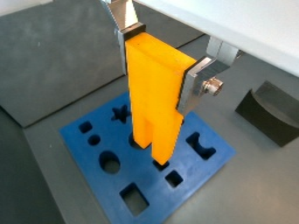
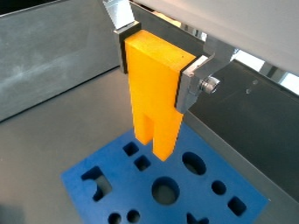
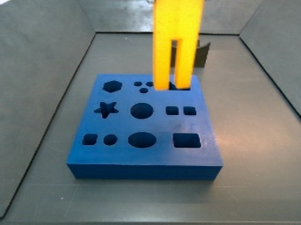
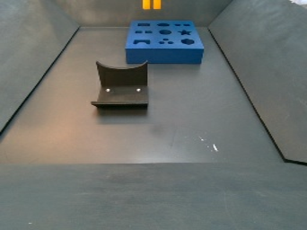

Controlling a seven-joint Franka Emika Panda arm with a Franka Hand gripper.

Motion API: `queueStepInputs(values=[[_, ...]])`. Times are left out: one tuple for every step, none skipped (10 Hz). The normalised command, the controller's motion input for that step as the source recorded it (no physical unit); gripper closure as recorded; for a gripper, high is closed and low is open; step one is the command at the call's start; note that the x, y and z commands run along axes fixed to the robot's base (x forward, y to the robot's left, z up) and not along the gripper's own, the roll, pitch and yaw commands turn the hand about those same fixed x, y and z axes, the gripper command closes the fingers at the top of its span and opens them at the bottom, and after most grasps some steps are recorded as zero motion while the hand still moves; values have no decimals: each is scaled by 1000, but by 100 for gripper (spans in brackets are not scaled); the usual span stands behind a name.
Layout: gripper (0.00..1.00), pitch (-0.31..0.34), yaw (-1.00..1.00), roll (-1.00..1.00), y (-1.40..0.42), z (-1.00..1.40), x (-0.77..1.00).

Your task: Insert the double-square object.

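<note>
My gripper (image 1: 158, 68) is shut on the double-square object (image 1: 155, 92), a tall yellow-orange block, gripping its solid upper body between the silver fingers (image 1: 194, 85). The same grip shows in a wrist view (image 2: 158, 72). The block (image 2: 156, 96) hangs upright with its two prongs pointing down over the blue board (image 2: 176, 188) with shaped holes. In a side view the prongs (image 3: 177, 53) end just above the board's (image 3: 147, 119) back right part; I cannot tell if they touch it. Only the prong tips (image 4: 151, 4) show in a side view, and the gripper is out of both side views.
The dark fixture (image 4: 120, 85) stands on the grey floor apart from the blue board (image 4: 166, 42); it also shows in a wrist view (image 1: 271, 112) and behind the block (image 3: 202, 53). Grey walls enclose the floor on all sides.
</note>
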Motion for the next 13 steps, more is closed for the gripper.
queueStepInputs(values=[[100, 50, -237, 381, -369, -294, 534], [100, 207, -294, 357, -160, -429, 423], [100, 261, -243, 119, 194, -560, 186], [100, 251, -177, 24, 260, -474, 237], [100, 233, -149, -6, 291, -311, 386], [100, 189, -120, -77, 123, -211, 346], [100, 186, -246, -141, 86, -97, 140], [100, 34, -111, -111, 37, -94, 80], [100, 1, -89, -59, 29, -157, 80], [100, 0, -91, 0, 97, -269, 77], [100, 0, -91, 0, 57, -237, 49], [100, 0, -66, 0, 14, -217, 74], [100, 0, -49, -3, 0, -191, 97]])
